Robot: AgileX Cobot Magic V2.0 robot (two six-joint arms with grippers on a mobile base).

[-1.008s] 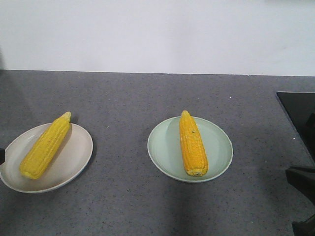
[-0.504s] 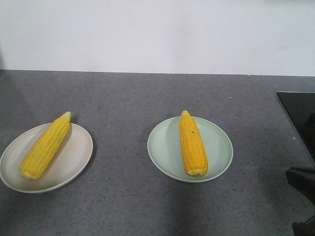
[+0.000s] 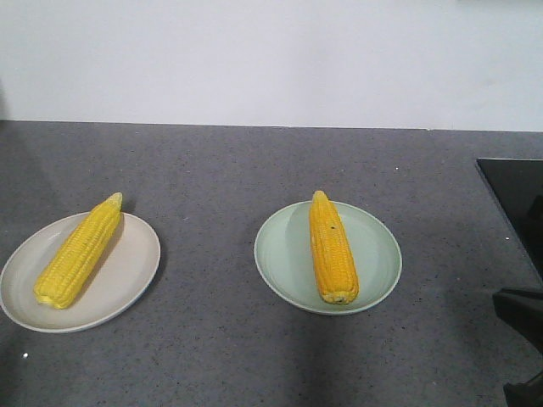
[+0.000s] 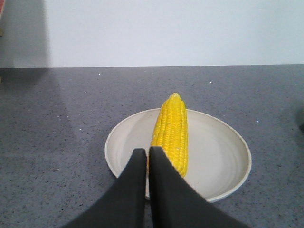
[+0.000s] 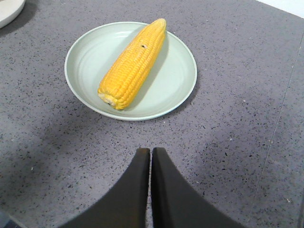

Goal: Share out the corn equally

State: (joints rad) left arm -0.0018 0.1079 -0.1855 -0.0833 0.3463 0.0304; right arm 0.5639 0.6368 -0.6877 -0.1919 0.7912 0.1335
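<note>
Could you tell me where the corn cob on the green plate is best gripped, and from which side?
Grip the corn cob mid-length, from above, pincer fingers across its width. It lies flat on the green plate, so the sides are free.

Closed left tool point(image 4: 147, 153) before corn point(image 4: 171, 130) on plate point(image 4: 223, 156).

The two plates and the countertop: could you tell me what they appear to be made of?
Beige plate and green plate: likely matte plastic or melamine, with dull, even colour and faint concentric rings. Countertop: speckled grey stone or composite, with a slight sheen.
</note>
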